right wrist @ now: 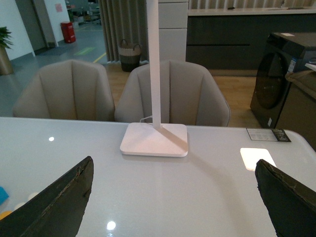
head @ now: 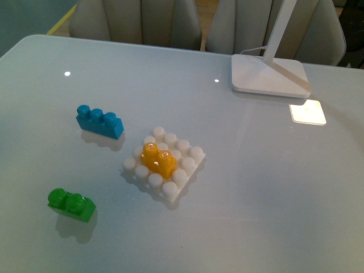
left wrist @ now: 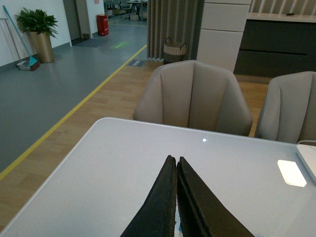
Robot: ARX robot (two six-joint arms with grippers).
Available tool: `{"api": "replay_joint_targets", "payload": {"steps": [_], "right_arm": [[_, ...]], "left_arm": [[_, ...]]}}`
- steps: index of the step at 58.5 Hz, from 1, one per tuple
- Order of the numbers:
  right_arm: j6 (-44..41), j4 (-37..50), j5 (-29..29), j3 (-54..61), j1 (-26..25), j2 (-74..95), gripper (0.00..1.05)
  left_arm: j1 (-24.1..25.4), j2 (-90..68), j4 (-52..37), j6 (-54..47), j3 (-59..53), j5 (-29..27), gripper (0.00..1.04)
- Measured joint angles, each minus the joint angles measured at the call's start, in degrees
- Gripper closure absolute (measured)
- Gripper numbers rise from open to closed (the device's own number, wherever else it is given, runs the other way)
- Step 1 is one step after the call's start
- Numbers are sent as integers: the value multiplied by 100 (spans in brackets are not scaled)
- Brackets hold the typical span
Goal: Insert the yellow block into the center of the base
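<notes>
In the front view the yellow block [head: 158,160] sits on the middle studs of the white base [head: 183,175], near the table's centre. Neither arm shows in that view. My left gripper [left wrist: 176,159] is shut, its two dark fingers pressed together with nothing between them, above bare table. My right gripper [right wrist: 174,170] is open wide, its fingers [right wrist: 64,197] far apart over bare table in front of the lamp foot [right wrist: 154,139]. A sliver of yellow and blue shows at the right wrist view's edge.
A blue three-stud brick [head: 100,121] lies left of the base and a green two-stud brick [head: 71,205] nearer the front left. A white lamp foot [head: 267,74] with its stem stands at the back right. Beige chairs [left wrist: 193,96] line the far edge.
</notes>
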State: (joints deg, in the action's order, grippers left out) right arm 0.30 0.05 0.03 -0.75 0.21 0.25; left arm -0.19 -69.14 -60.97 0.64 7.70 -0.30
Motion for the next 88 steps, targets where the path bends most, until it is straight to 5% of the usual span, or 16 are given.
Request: {"api": "replay_joint_targets", "payload": {"steps": [88], "right_arm": [[0, 0, 0, 0, 0, 0, 9]], "left_arm": [[0, 5786, 4962, -2, -697, 31, 102]]}}
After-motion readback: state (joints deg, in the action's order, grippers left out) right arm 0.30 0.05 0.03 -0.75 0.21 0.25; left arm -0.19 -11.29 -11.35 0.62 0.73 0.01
